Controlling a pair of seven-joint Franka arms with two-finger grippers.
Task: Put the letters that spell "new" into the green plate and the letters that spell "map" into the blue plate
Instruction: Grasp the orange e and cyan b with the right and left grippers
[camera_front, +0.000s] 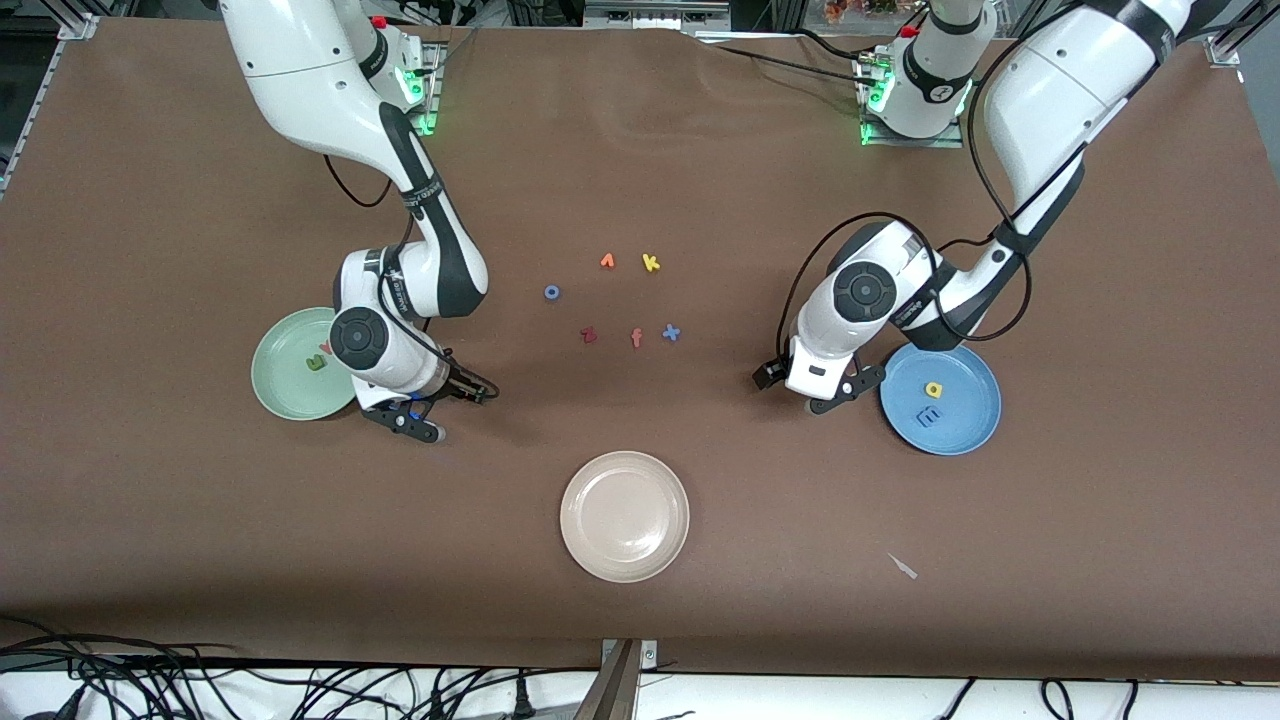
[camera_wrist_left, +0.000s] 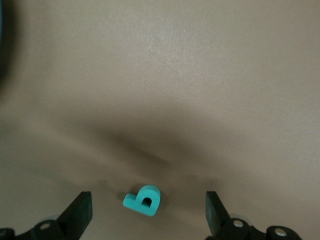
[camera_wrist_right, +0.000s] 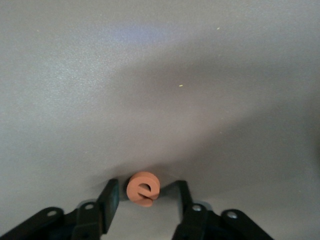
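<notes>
Two letters are being bracketed at once, one by each gripper.

The orange e (camera_wrist_right: 143, 188) is being flanked by the right gripper (camera_wrist_right: 145, 205), low on the tabletop (camera_front: 150, 500) just beside the green plate (camera_front: 285, 395); its fingers are partly drawn in, not visibly touching. The teal p (camera_wrist_left: 143, 200) is being straddled by the left gripper (camera_wrist_left: 149, 212), spread wide, beside the blue plate (camera_front: 975, 420), probably for a pick. Spare letters are being left mid-table.
</notes>
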